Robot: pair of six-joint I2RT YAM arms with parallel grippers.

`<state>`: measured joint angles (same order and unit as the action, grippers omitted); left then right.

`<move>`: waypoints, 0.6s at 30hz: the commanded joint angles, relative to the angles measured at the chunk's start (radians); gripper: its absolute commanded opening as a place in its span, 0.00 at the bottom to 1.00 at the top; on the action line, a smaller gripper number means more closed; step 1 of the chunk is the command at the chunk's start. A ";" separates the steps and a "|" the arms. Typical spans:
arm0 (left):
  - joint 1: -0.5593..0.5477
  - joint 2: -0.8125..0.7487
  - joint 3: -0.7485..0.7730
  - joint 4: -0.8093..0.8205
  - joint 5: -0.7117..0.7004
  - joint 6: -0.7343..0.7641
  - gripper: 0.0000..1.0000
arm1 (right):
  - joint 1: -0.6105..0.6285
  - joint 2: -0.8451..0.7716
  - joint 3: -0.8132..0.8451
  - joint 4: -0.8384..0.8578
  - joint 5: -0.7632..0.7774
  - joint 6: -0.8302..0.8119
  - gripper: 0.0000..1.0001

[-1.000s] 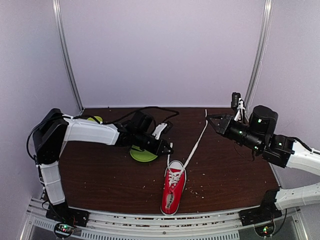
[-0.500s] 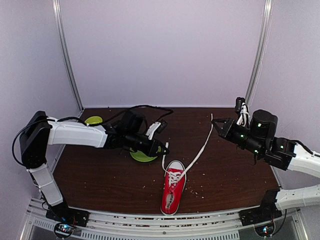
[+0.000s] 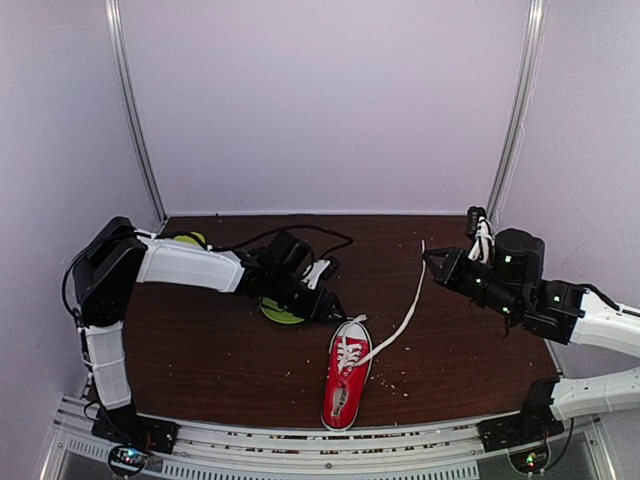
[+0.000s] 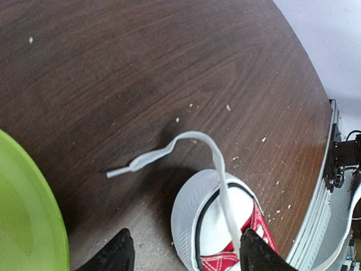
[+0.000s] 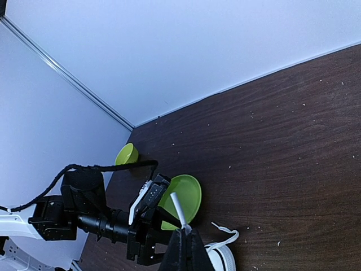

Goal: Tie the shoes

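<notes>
The dark brown wooden table (image 3: 460, 350) carries 3 things and a scatter of pale crumbs (image 4: 265, 138), thickest around the shoe. A red sneaker (image 3: 347, 378) stands on its white sole near the middle of the near edge, heel toward that edge and white toe cap pointing away. A short lace end (image 4: 149, 160) arches off the toe cap and comes down on the wood just beside it. A long lace (image 3: 405, 318) rises off the table toward the right. A flat green plate (image 5: 190, 193) lies just to the far left of the toe cap, near it but apart. 1 small green cup (image 5: 127, 153) stands in the far left corner, well apart from the plate.
</notes>
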<state>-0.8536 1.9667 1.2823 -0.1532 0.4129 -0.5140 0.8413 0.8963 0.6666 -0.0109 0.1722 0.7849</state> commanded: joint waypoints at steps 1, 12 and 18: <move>0.003 -0.059 -0.072 -0.043 -0.010 -0.067 0.67 | 0.006 0.001 -0.017 0.009 0.028 -0.004 0.00; -0.062 -0.060 -0.040 -0.030 -0.005 -0.113 0.68 | 0.005 0.038 -0.002 0.022 0.003 -0.011 0.00; -0.094 -0.021 0.028 -0.109 -0.115 -0.077 0.67 | 0.006 0.020 -0.014 0.013 0.008 -0.013 0.00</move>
<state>-0.9348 1.9244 1.2587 -0.2195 0.3733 -0.6189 0.8413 0.9367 0.6662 -0.0055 0.1768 0.7837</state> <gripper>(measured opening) 0.674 0.007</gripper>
